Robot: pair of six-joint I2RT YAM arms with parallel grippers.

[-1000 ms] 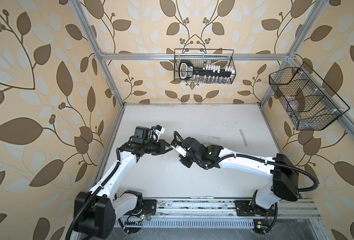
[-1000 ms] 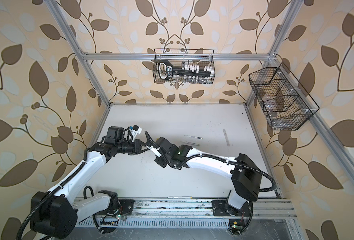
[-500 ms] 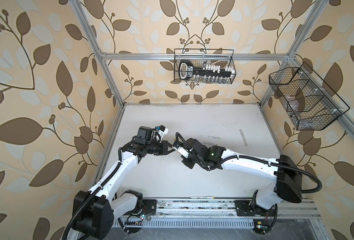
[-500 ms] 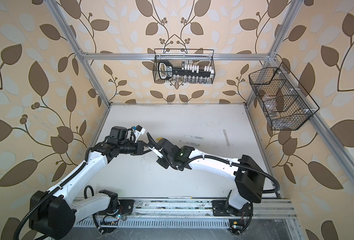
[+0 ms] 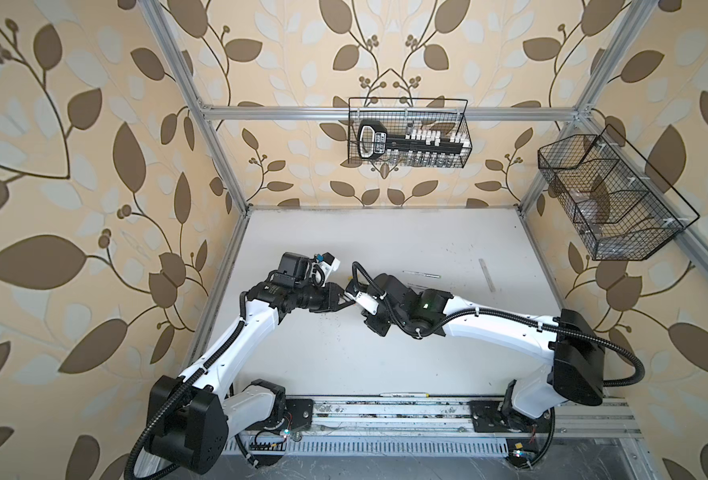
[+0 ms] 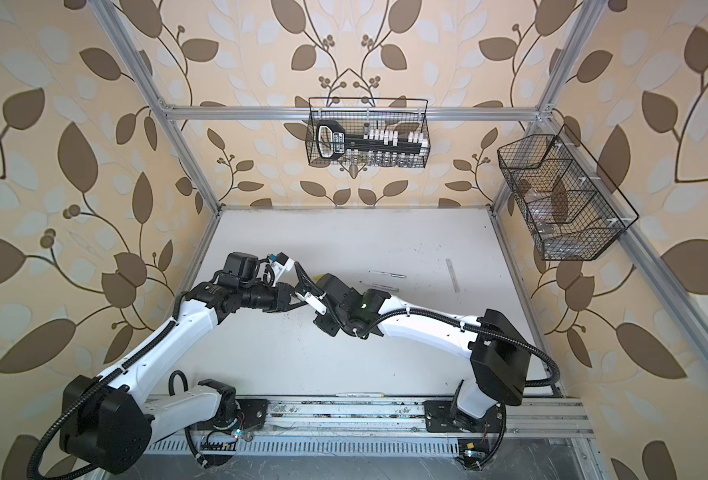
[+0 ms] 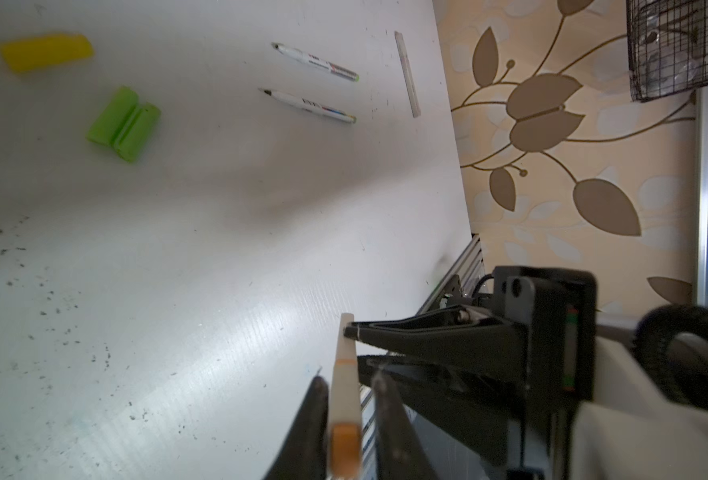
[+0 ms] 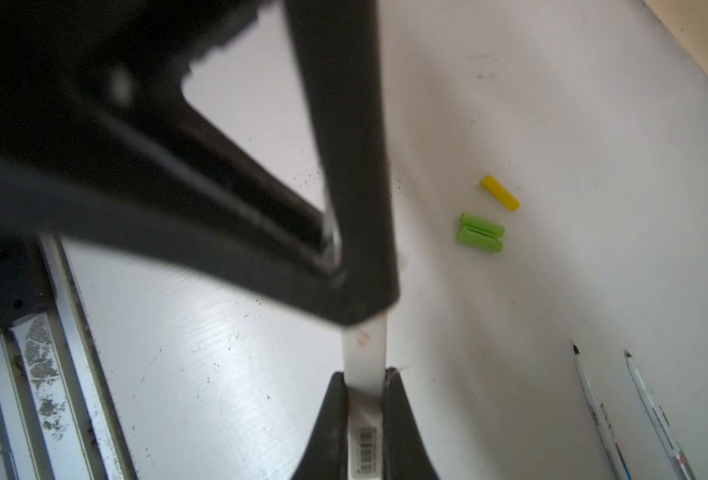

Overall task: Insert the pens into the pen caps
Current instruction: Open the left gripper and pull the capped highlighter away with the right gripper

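Front pen (image 5: 404, 394): pale, lying along the front edge of the tabletop (image 5: 385, 357), about midway between its corners.
Left fingers (image 5: 341, 298): I hold them over the left half of the tabletop, partly open. They flank one end of the held pen loosely, and a gap shows on one side.
Right fingers (image 5: 351, 288): tip to tip with my left ones and closed tight on the held pen.
Held pen (image 8: 364, 353): a straight pale tube off the tabletop, bridging both sets of fingers. The barcode end sits in my right fingers and the orange-tinted end between my left ones. I cannot tell where pen ends and cap begins.
Green caps (image 7: 123, 124): two, lying side by side and touching, just beyond my fingers.
Yellow cap (image 7: 44, 52): lying near the green caps but apart from them, on their back-edge side.
Two pens (image 6: 386, 274): uncapped, roughly parallel and near each other, about mid-tabletop.
Pale strip (image 5: 485, 274): flat, beside the two pens, towards the right edge.
Wire basket (image 5: 408, 133): hanging on the wall behind the back edge.
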